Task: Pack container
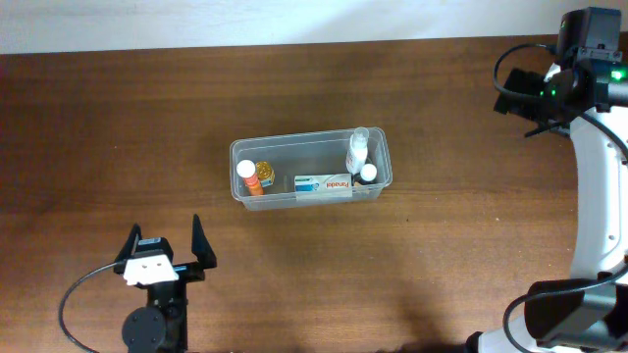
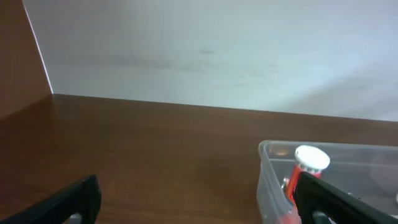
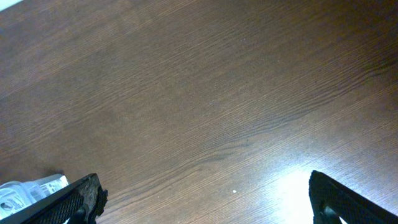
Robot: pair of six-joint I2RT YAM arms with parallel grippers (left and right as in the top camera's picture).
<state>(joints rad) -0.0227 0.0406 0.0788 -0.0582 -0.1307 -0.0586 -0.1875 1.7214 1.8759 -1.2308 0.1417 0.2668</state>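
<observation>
From above, the clear, colourless, shallow rectangular plastic container [image 1: 304,162] sits ahead and to the right of the left claw [image 1: 166,235], well apart from it. It holds an orange bottle with a white cap [image 1: 252,180], a white-and-blue cardboard box [image 1: 323,183], a clear spray bottle [image 1: 358,149] and a dark white-capped bottle [image 1: 368,175]. Nothing loose shows on the brown wooden table [image 1: 118,108], so the packing looks finished or close to it, and the sound move is to keep both claws off the tub. In the left wrist view the left claw is released and empty, its fingers [image 2: 71,205] spread wide over bare wood. The container's rounded corner lies just ahead of the finger at the view's right, so any advance should steer clear of that rim. In the right wrist view the right claw [image 3: 205,202] is likewise released, gripping nothing, with open tabletop ahead. A pale crinkled scrap [image 3: 31,190] beside the finger at the view's left is too cropped to identify.
</observation>
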